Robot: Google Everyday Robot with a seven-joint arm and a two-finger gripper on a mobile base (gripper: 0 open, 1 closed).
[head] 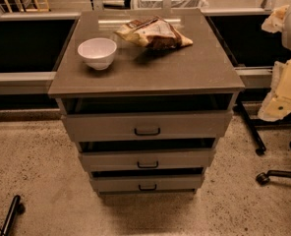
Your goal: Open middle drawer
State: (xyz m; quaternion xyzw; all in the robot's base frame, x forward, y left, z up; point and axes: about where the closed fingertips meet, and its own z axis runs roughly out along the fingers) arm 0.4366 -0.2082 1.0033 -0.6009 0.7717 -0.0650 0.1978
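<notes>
Middle drawer (pixel 185 160): second of three fronts in the bench (pixel 185 73), low and flat, with a small dark bar handle (pixel 147 164) at its centre.

1. Nearest the viewer is speckled floor (pixel 42 181). Castor legs (pixel 278 175) lie on it to the right of the bench.
2. Next comes the lowest drawer (pixel 116 184), directly beneath the target.
3. The middle drawer sits above it. A dark band runs along the top of its front. Whether this is shadow or a small opening cannot be told. The drawer shows no clear extension, so it is judged not yet opened.
4. The top drawer (pixel 101 127) sits above that, with a taller front and a wider handle. It is not the target.
5. On the bench top, a white bowl (pixel 97 52) stands toward the left and a crumpled snack bag (pixel 153 33) lies behind it, toward the far edge.
6. The hand (pixel 278 100) is at the right edge of the view, beside the bench and well apart from every handle. It holds nothing that can be seen. Whether it is open or closed cannot be told.

Step in hand: approach. No contact with the target exists.

Next move, as judged: bring the hand across to the front of the bench, level with the middle handle and clear of the one above. Grip the bar, then pull straight outward. Keeping the pull even should keep the bowl and the bag from being jolted.
</notes>
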